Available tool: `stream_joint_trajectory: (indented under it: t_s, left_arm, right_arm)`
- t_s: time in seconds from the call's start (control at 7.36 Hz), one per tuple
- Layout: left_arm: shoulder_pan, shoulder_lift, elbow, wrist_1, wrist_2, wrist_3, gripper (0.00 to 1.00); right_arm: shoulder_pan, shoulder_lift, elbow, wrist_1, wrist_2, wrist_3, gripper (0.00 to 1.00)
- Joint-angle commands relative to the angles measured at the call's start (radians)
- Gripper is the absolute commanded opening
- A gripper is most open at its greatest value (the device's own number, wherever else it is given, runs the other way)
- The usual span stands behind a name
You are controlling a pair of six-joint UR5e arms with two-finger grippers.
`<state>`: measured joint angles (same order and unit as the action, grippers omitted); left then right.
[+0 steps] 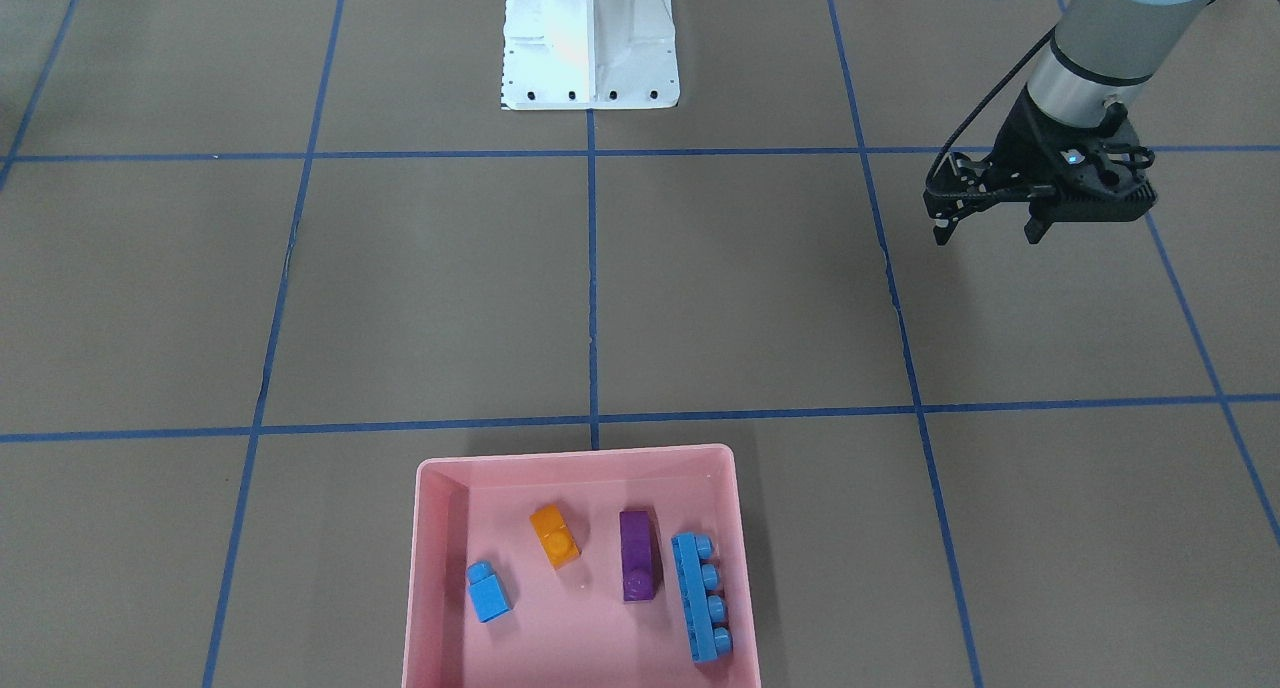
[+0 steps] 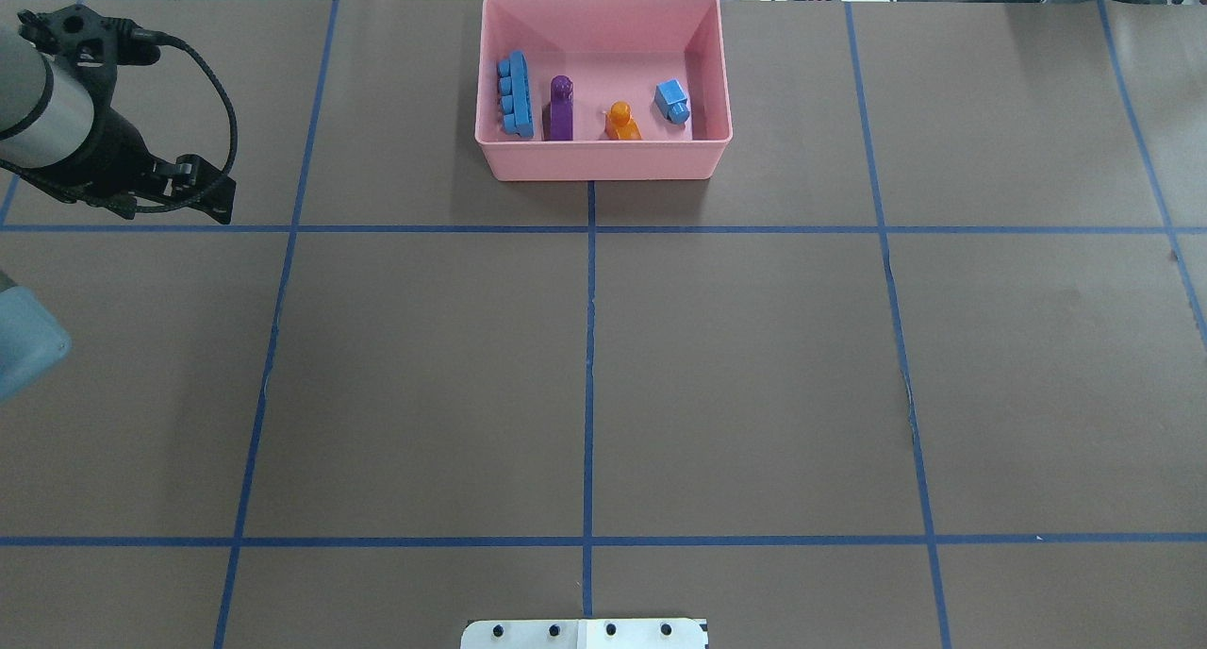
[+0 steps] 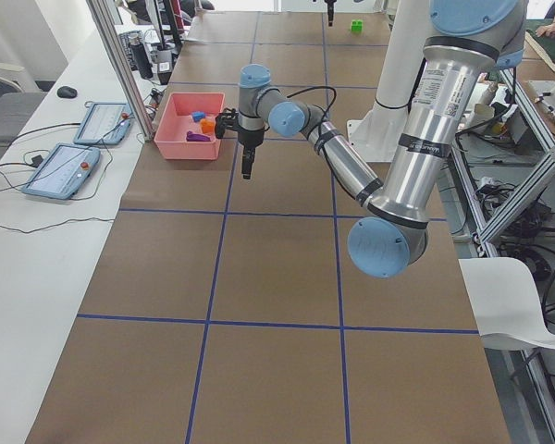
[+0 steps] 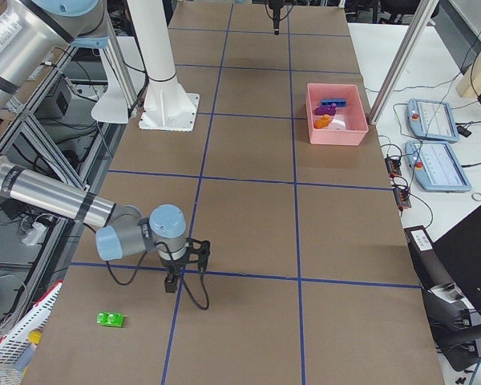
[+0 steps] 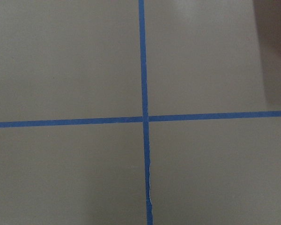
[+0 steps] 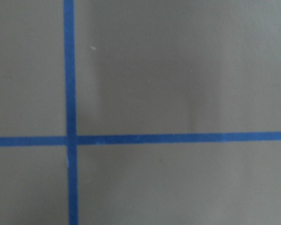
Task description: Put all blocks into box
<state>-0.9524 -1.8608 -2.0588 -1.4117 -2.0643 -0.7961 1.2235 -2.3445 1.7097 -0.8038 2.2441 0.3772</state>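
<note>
Table: brown paper (image 2: 754,394) ruled in blue tape, with the white robot base (image 2: 585,633) at the middle of its near edge.
Box: pink (image 2: 603,161), at the middle of the far edge.
In the box: long blue block (image 1: 702,598), purple block (image 1: 638,556), orange block (image 1: 555,536) and small blue block (image 1: 489,592), all apart from one another.
Green block: alone (image 4: 110,319) at the table's right end, well apart from the box; it is the last one out.
Left gripper: fingers apart and empty (image 1: 987,234), over bare table well left of the box.
Right gripper: pointing down near the green block (image 4: 171,282), not touching it. Only the side cameras show it, so I cannot tell whether its fingers are apart or together.
Step in hand: probably the right arm's pick of the green block.
Doing it well: centre over the block, turn the fingers to span its narrow sides below the studs, descend until they straddle it, then close. Lift above wall height before the long carry left.
Risk: glossy plastic may slip from an off-centre pinch.
</note>
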Motion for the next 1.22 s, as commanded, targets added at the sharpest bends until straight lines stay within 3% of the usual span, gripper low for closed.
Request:
stream_joint_trajectory:
  t_s: [0.0,0.41,0.68,0.82,1.09]
  left_arm:
    - [0.006,0.005,-0.009,0.000,0.001,-0.002,1.00]
    - [0.006,0.008,-0.030,0.000,0.010,0.000,1.00]
    - [0.007,0.008,-0.047,0.002,0.039,0.003,1.00]
    - [0.007,0.009,-0.055,0.002,0.039,0.001,1.00]
    - [0.009,0.008,-0.058,0.002,0.039,0.001,1.00]
  right_arm:
    - [0.007,-0.027,-0.326,0.355,0.085,-0.003,1.00]
    - [0.031,0.002,-0.421,0.389,0.129,0.046,1.00]
    - [0.031,0.117,-0.482,0.370,0.156,0.102,1.00]
    - [0.031,0.129,-0.534,0.380,0.157,0.100,1.00]
    - [0.033,0.076,-0.538,0.435,0.205,0.098,0.99]
